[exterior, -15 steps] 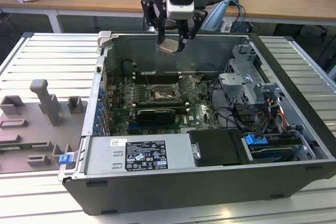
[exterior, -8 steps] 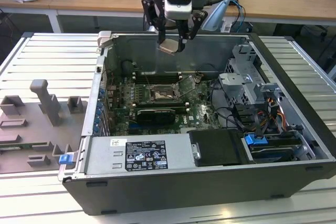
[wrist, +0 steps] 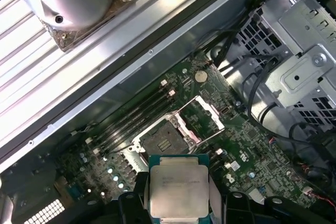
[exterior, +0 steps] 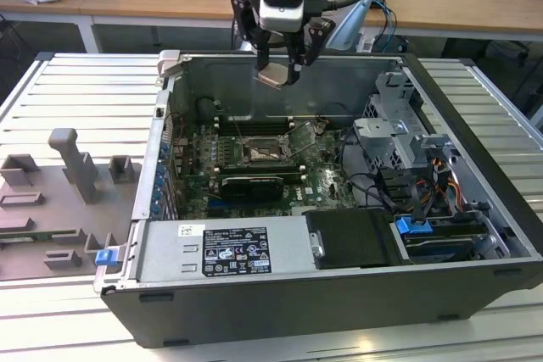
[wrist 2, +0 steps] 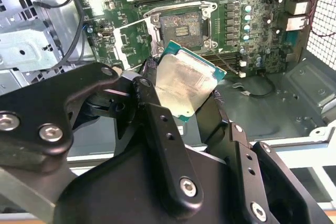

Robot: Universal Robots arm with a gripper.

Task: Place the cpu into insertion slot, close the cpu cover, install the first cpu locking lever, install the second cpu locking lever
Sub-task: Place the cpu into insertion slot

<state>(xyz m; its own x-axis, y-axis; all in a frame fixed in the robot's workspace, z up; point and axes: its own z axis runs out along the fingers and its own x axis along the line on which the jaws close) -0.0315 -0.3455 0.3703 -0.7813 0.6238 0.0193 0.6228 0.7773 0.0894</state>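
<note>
My gripper (exterior: pixel 278 69) is clenched on the cpu (wrist 2: pixel 186 85), holding it tilted in the air over the open computer case (exterior: pixel 254 315), near its far wall in the exterior view; the insertion slot (wrist: pixel 160 140) lies bare mid-motherboard (exterior: pixel 327 184), well below; the cpu cover (wrist: pixel 202 116) stands hinged open beside it.

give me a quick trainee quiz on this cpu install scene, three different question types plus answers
1. True or false: the insertion slot is empty.
2. The end effector is shut on: A) the cpu B) a cable C) nothing.
3. Fill in: the cpu cover is ____ (open/shut).

Key: 1 true; 2 A; 3 open.
</note>
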